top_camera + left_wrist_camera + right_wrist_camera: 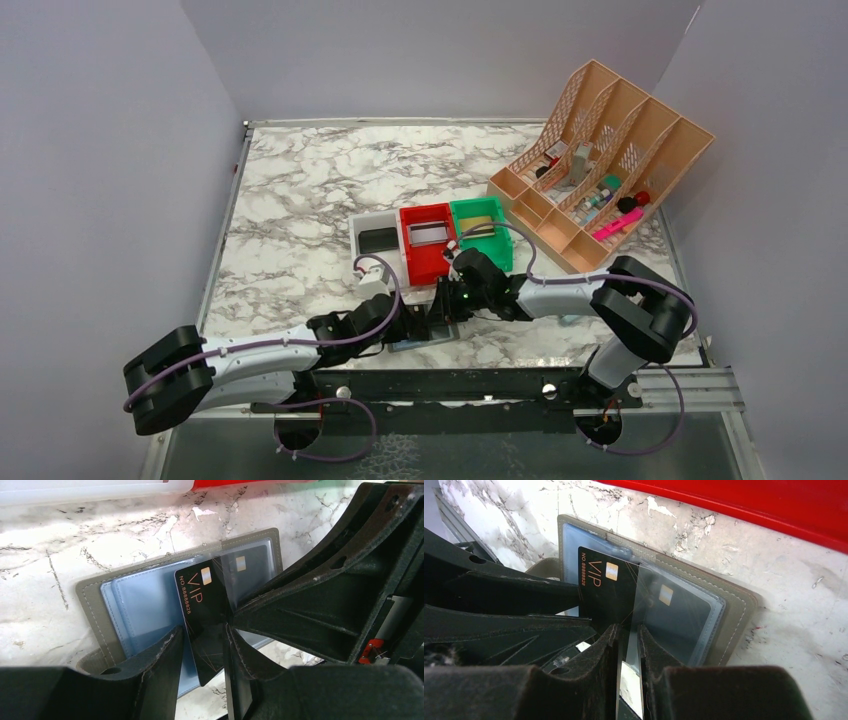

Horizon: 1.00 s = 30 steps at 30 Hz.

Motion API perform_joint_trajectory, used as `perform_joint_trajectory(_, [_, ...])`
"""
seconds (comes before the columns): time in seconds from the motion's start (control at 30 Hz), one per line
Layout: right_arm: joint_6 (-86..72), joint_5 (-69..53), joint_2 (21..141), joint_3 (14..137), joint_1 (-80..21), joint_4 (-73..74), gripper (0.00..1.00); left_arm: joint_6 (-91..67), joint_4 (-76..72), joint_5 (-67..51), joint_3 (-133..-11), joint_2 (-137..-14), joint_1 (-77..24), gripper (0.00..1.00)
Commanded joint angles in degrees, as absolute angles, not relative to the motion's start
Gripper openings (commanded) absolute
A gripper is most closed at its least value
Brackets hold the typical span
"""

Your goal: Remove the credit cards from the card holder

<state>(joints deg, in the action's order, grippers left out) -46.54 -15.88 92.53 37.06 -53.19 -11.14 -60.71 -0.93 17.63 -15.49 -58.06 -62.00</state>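
The black VIP card (197, 605) is partly out of the open card holder (95, 592), tilted between the left gripper's (204, 630) loosely spread jaws; I cannot tell if it is gripped. A second card (674, 610) sits sleeved, not yet pulled. The right gripper (628, 630), jaws narrow, pinches the card holder by its clear page. The top view places it all just before the red bin (425, 255); only the wrist views show the cards.

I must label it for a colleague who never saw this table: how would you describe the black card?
On the marble table, at the near side of the red bin, a grey card holder lies open. The black card sticks out of it. Only it shows gold VIP lettering uncovered; the second dark card sits behind plastic.
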Motion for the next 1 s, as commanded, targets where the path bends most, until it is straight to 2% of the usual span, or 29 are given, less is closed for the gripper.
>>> perform_joint_trajectory(0.0, [-46.38, -13.27, 94.05, 37.68, -53.44, -8.52, 0.22, -61.84, 2.88, 19.58, -13.30, -57.83, -62.32, 0.39])
perform_joint_trajectory(0.2, [-46.36, -13.53, 94.30, 37.62, -53.44, -8.75, 0.22, -59.23, -7.61, 14.03, -11.03, -58.69, -62.31, 0.32])
perform_joint_trajectory(0.37, [-46.29, -13.54, 93.98, 37.42, -53.44, -8.87, 0.22, -57.49, -9.54, 12.69, -12.08, -59.44, -62.36, 0.17])
perform_joint_trajectory(0.53, [-46.14, -13.18, 92.59, 36.90, -53.44, -9.39, 0.22, -56.40, -5.50, 13.97, -13.63, -57.38, -62.31, 0.00])
perform_joint_trajectory(0.83, [-46.17, -8.02, 86.66, 34.48, -53.44, -7.22, 0.26, -55.44, 11.88, 22.40, -17.28, -44.56, -62.31, 0.00])
perform_joint_trajectory(0.97, [-45.67, -9.54, 83.79, 34.02, -53.44, -8.42, 0.26, -53.91, 14.25, 22.79, -18.30, -39.30, -62.31, 0.00])
